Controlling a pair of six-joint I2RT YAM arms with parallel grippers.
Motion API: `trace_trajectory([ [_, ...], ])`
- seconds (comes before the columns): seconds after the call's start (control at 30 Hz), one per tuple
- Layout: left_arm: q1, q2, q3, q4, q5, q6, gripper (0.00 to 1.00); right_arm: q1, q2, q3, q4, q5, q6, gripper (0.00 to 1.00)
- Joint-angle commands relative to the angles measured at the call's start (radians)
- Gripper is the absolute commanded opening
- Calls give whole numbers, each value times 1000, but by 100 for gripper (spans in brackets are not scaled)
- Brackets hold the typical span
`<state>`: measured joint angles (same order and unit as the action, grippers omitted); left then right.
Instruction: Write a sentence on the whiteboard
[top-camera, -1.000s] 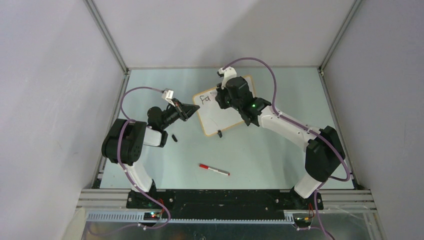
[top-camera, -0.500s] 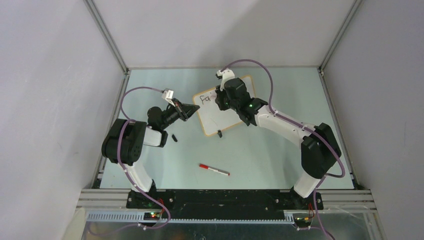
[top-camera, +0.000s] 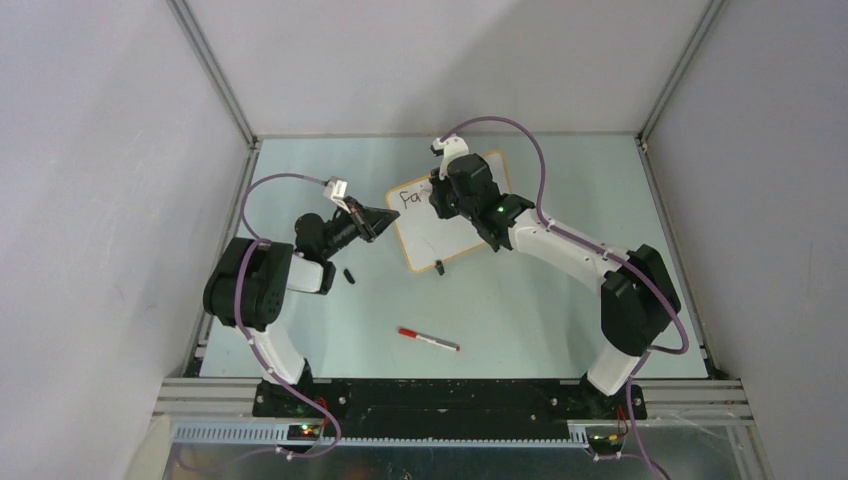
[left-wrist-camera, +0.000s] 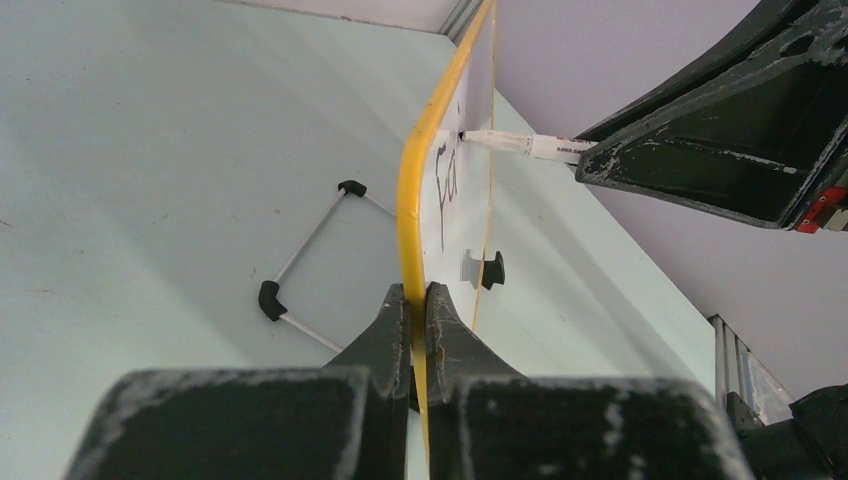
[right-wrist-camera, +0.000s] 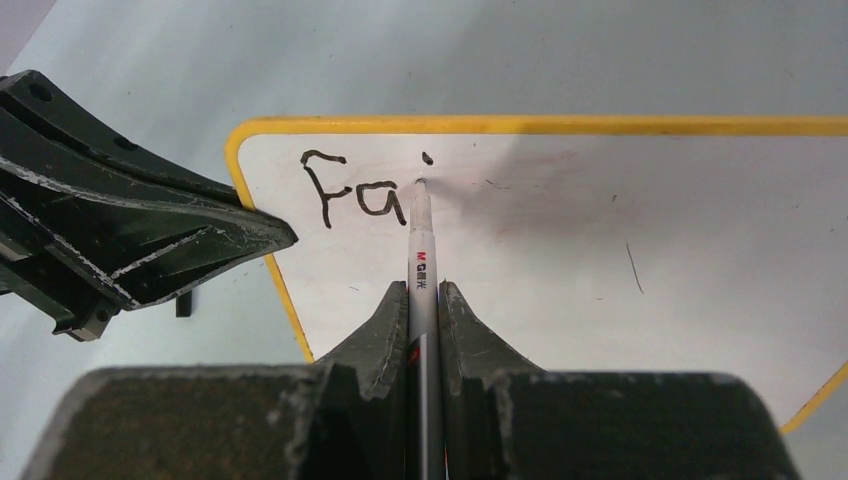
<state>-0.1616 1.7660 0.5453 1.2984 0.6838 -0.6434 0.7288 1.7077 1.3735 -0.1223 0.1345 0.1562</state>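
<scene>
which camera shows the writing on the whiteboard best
The right wrist view: the sentence faces the camera, "Fa" and a started "i" readable at the marker tip. The left wrist view sees the whiteboard nearly edge-on, so the letters are squashed. The top external view shows them tiny.

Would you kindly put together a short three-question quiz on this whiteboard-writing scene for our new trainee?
1. True or false: the left pincer is clamped on the yellow edge of the whiteboard.
2. Multiple choice: what is in the right pincer? A) a white marker B) an eraser C) nothing
3. Short answer: what lies loose on the table, nearest the arm bases?

Key
1. True.
2. A; its tip touches the board just after "Fa".
3. A red-ended marker.
</scene>
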Motion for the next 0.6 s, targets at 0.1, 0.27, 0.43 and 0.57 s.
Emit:
trace_trajectory([
  [0.1, -10, -23, 4, -14, -7, 92, 0, -7, 9, 55, 19, 9, -3, 0],
  [0.27, -10, -23, 3, -13, -6, 92, 0, -10, 19, 62, 5, 12, 0, 0],
  [0.43, -10, -25, 2, -13, -9, 94, 0, -11, 24, 67, -16, 13, 0, 0],
  [0.57, -10, -25, 2, -14, -8, 94, 0, -10, 28, 66, -32, 12, 2, 0],
])
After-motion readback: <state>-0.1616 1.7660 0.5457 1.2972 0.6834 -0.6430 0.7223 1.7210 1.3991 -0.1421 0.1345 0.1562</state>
